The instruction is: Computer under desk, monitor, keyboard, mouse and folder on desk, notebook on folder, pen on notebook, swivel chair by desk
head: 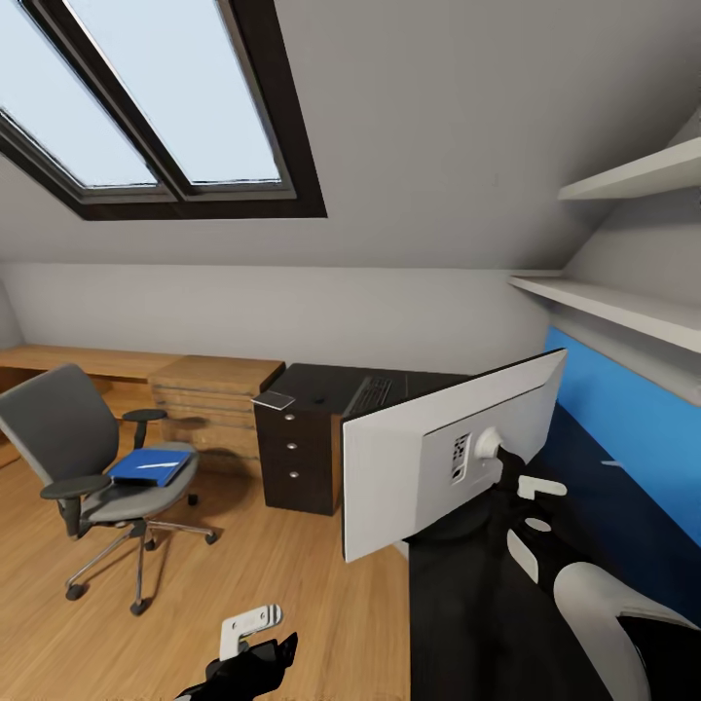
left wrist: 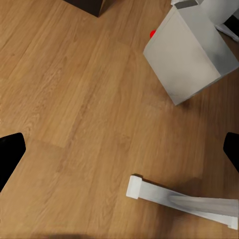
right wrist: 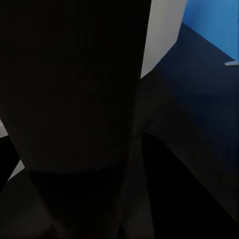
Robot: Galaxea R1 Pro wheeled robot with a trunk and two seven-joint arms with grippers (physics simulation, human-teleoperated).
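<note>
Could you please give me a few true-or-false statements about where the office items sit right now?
1. The blue folder lies on the seat of the swivel chair. True.
2. The keyboard is on the wooden floor. False: it rests on the black desk.
3. The monitor shows its pale back to the head camera. True.
4. The computer stands on the desk top. False: it stands on the wooden floor.
5. A skylight is set in the sloped ceiling. True.

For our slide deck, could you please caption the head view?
Right arm holds the monitor by its stand above the desk; blue folder waits on the swivel chair.
</note>
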